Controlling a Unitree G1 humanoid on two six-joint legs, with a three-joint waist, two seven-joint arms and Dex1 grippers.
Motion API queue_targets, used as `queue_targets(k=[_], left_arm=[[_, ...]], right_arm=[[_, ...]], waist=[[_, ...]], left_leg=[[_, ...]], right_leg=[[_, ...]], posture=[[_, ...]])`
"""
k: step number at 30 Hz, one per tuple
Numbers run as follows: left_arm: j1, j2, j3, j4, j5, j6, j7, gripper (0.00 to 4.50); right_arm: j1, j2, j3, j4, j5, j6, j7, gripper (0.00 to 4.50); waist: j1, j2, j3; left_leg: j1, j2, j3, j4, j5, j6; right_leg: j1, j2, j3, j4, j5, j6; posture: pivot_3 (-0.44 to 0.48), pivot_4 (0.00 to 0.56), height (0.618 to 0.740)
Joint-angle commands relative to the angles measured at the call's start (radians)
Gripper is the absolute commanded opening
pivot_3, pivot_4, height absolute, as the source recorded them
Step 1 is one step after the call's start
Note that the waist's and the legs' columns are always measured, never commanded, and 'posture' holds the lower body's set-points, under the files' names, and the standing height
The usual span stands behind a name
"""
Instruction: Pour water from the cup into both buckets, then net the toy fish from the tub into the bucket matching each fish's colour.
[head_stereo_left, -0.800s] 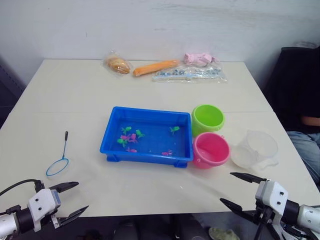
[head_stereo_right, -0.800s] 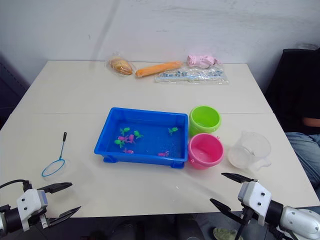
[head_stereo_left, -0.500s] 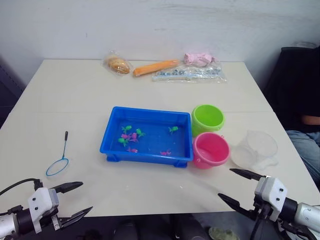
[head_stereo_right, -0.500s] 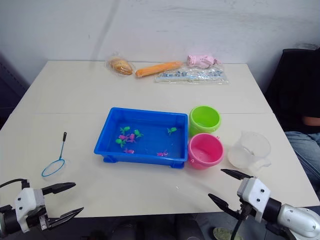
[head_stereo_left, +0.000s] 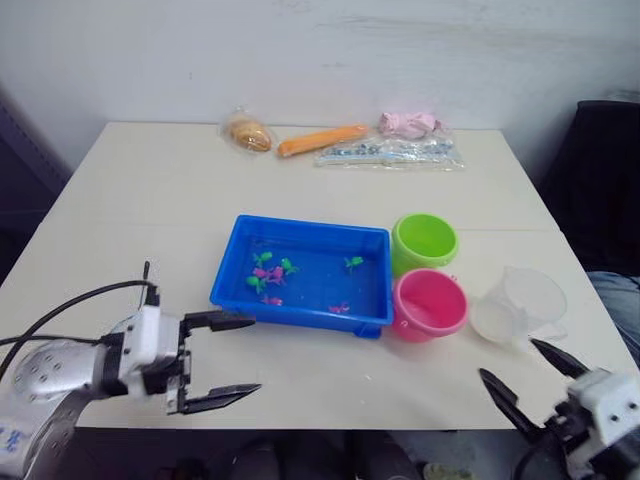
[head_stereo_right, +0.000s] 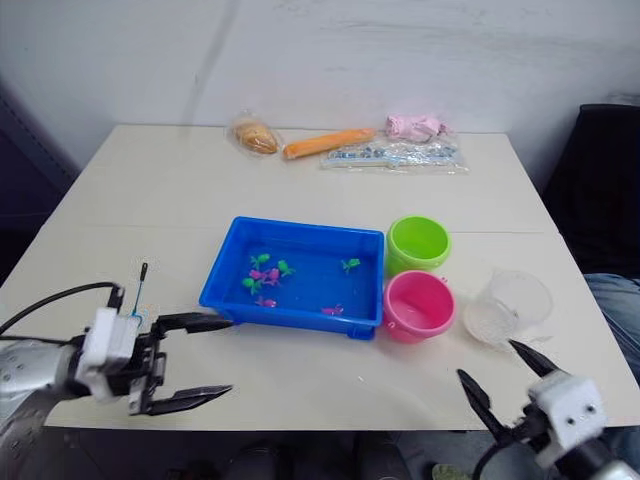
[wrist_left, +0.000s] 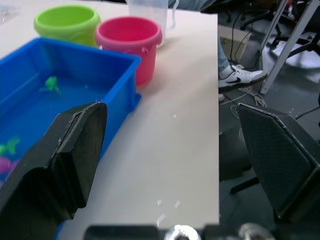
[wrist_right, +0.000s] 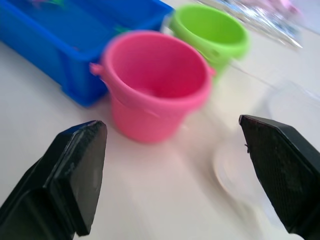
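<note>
Both my grippers were empty with fingers spread wide: the right gripper (head_stereo_left: 528, 378) hung off the near table edge just short of the cup (head_stereo_left: 522, 308), the left gripper (head_stereo_left: 216, 362) over the near edge beside the tub's (head_stereo_left: 296, 310) near-left corner. Step in hand, as I judged it, was grabbing the cup for the first pour, nothing poured yet. To do it well I needed the right fingers to straddle the cup body or handle squarely, clamp low enough that clear plastic didn't slip, lift straight, and keep the spout toward the pink bucket (head_stereo_left: 430, 303), which sat touching the tub's right end with the green bucket (head_stereo_left: 425, 241) just behind it. Risk: clipping the pink bucket on approach, since the cup was just beside it. Fish (head_stereo_left: 268, 278) were in the tub, pink and green mixed, mostly left of centre, one green (head_stereo_left: 352, 263) farther right. The net's handle tip (head_stereo_right: 144, 268) peeked out behind my left arm; the ring was hidden. Snack bags (head_stereo_left: 340, 140) lay at the far edge, not relevant. Versus 0.8 s earlier: the left gripper had swung in from the near-left corner toward the tub and now covered the net; the right had risen a little and farther right; the head camera had shifted too. Tub, buckets and cup hadn't moved.
</note>
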Motion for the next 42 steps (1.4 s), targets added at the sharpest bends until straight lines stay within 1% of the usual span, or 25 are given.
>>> queue_targets(k=[1, 4, 6, 8, 10, 14, 16, 17, 19, 20, 22, 24, 32, 37, 42], left_arm=[[-0.06, -0.015, -0.049, 0.045, 0.002, 0.003, -0.033, 4.48], [-0.127, -0.036, -0.084, 0.082, 0.011, 0.006, -0.036, 4.48], [-0.149, -0.054, -0.094, 0.081, 0.007, 0.017, -0.022, 4.48], [-0.154, -0.069, -0.11, 0.071, 0.01, 0.027, -0.011, 4.48], [-0.145, -0.075, -0.116, 0.06, 0.017, 0.028, -0.007, 4.48], [-0.133, -0.075, -0.097, 0.047, 0.021, 0.035, 0.009, 4.48], [-0.136, -0.071, -0.092, 0.042, 0.021, 0.039, 0.013, 4.48], [-0.14, -0.071, -0.091, 0.041, 0.024, 0.039, 0.017, 4.48], [-0.144, -0.072, -0.084, 0.035, 0.026, 0.035, 0.021, 4.48], [-0.147, -0.072, -0.083, 0.031, 0.023, 0.039, 0.026, 4.48], [-0.147, -0.073, -0.082, 0.026, 0.022, 0.042, 0.032, 4.48], [-0.142, -0.074, -0.083, 0.025, 0.023, 0.042, 0.033, 4.48], [-0.146, -0.086, -0.091, 0.029, 0.032, 0.036, 0.05, 4.48], [-0.156, -0.091, -0.1, 0.025, 0.032, 0.039, 0.056, 4.48], [-0.17, -0.087, -0.105, 0.03, 0.03, 0.046, 0.05, 4.48]], right_arm=[[0.049, 0.088, -0.059, -0.025, 0.02, -0.003, -0.095, 4.5], [0.047, 0.18, -0.088, 0.02, 0.048, 0.023, -0.195, 4.5], [0.023, 0.203, -0.101, 0.055, 0.082, 0.046, -0.23, 4.5], [-0.029, 0.2, -0.104, 0.102, 0.131, 0.083, -0.255, 4.5], [-0.086, 0.19, -0.113, 0.14, 0.149, 0.112, -0.291, 4.5], [-0.229, 0.146, -0.15, 0.249, 0.128, 0.135, -0.38, 4.5], [-0.272, 0.127, -0.157, 0.291, 0.118, 0.14, -0.399, 4.5], [-0.29, 0.119, -0.158, 0.308, 0.116, 0.142, -0.404, 4.5], [-0.323, 0.1, -0.16, 0.34, 0.119, 0.143, -0.407, 4.5], [-0.353, 0.087, -0.164, 0.363, 0.125, 0.149, -0.414, 4.5], [-0.394, 0.071, -0.169, 0.396, 0.138, 0.158, -0.42, 4.5], [-0.405, 0.062, -0.159, 0.406, 0.138, 0.16, -0.406, 4.5], [-0.387, 0.058, -0.096, 0.386, 0.135, 0.231, -0.377, 4.5], [-0.414, 0.049, -0.082, 0.413, 0.117, 0.228, -0.378, 4.5], [-0.419, 0.05, -0.065, 0.404, 0.152, 0.256, -0.332, 4.5]], waist=[[-0.006, 0.001, 0.0], [-0.016, 0.0, 0.0], [-0.02, 0.0, 0.0], [-0.025, 0.0, 0.0], [-0.03, 0.001, 0.0], [-0.027, 0.001, 0.0], [-0.026, 0.001, 0.0], [-0.023, 0.001, 0.0], [-0.021, 0.002, 0.001], [-0.023, 0.002, 0.001], [-0.024, 0.003, 0.001], [-0.025, 0.004, 0.0], [-0.026, 0.004, 0.001], [-0.027, 0.005, 0.001], [-0.026, 0.005, 0.001]], left_leg=[[0.001, 0.001, 0.0, 0.0, 0.0, -0.001], [0.002, 0.003, 0.0, -0.001, -0.001, -0.002], [0.002, 0.006, 0.0, -0.001, -0.002, -0.002], [0.003, 0.007, 0.0, -0.001, -0.002, -0.003], [0.002, 0.007, 0.003, -0.002, -0.003, -0.002], [0.005, 0.007, 0.004, -0.002, -0.002, -0.002], [0.005, 0.006, 0.004, -0.002, -0.002, -0.002], [0.005, 0.006, 0.004, -0.002, -0.002, -0.002], [0.005, 0.006, 0.003, -0.002, -0.002, -0.002], [0.005, 0.005, 0.003, -0.002, -0.002, -0.003], [0.005, 0.006, 0.003, -0.002, -0.003, -0.003], [0.005, 0.006, 0.003, -0.002, -0.003, -0.003], [0.005, 0.008, 0.003, -0.003, -0.003, -0.004], [0.005, 0.008, 0.004, -0.003, -0.003, -0.004], [0.005, 0.008, 0.004, -0.004, -0.003, -0.004]], right_leg=[[0.0, 0.001, 0.001, 0.0, 0.0, 0.0], [0.0, 0.003, 0.003, 0.0, 0.0, -0.001], [0.0, 0.003, 0.004, 0.0, -0.002, -0.004], [0.0, 0.002, 0.007, 0.0, -0.004, -0.007], [0.0, 0.003, 0.012, 0.0, -0.004, -0.008], [-0.002, 0.002, 0.014, -0.001, -0.004, -0.007], [-0.002, 0.002, 0.015, -0.001, -0.004, -0.007], [-0.002, 0.003, 0.015, -0.001, -0.003, -0.006], [-0.002, 0.004, 0.015, -0.001, 0.002, 0.004], [-0.002, 0.009, 0.015, -0.001, 0.003, 0.005], [-0.002, 0.01, 0.017, -0.002, 0.003, 0.006], [-0.002, 0.01, 0.018, -0.002, 0.003, 0.006], [-0.002, 0.012, 0.02, -0.002, 0.003, 0.006], [-0.002, 0.012, 0.019, -0.002, 0.003, 0.006], [-0.002, 0.012, 0.019, -0.003, 0.003, 0.006]], posture=[[0.0, 0.15, 0.74], [0.0, 0.15, 0.74], [0.0, 0.15, 0.74], [0.0, 0.15, 0.74], [0.0, 0.15, 0.74], [0.0, 0.15, 0.74], [0.0, 0.15, 0.74], [0.0, 0.15, 0.74], [0.0, 0.15, 0.74], [0.0, 0.15, 0.74], [0.0, 0.15, 0.74], [0.0, 0.15, 0.74], [0.0, 0.15, 0.74], [0.0, 0.15, 0.74], [0.0, 0.15, 0.74]])
